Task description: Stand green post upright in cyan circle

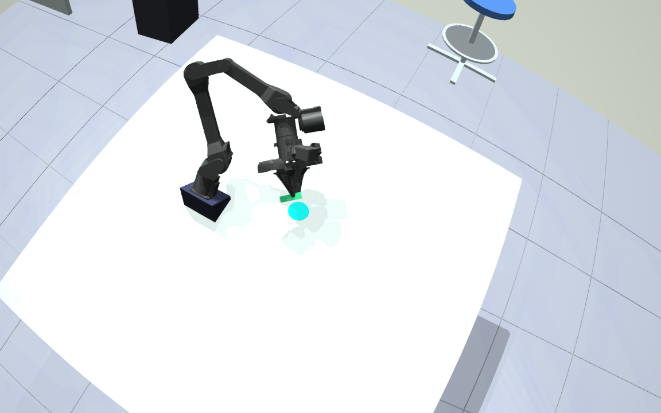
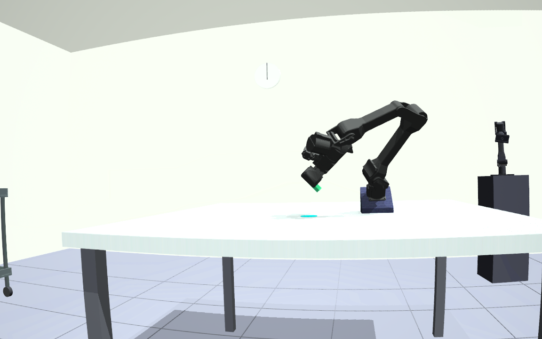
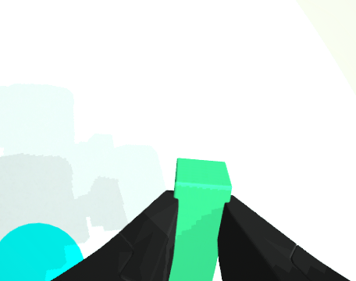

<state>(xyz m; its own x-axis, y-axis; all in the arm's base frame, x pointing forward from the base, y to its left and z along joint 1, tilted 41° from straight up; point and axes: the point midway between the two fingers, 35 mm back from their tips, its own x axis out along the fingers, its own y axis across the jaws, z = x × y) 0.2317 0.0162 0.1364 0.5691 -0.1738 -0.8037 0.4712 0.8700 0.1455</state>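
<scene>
Carrying the green post [image 3: 199,224] clenched in the tool [image 3: 199,245], tilted above the bench [image 2: 222,236] — next it needs uprighting and lowering onto the cyan circle [image 3: 34,252].

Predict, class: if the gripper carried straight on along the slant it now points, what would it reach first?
Probably bare table, beside the cyan circle; depth is unclear. The gripper, holding the green post, slants down above it.
</scene>
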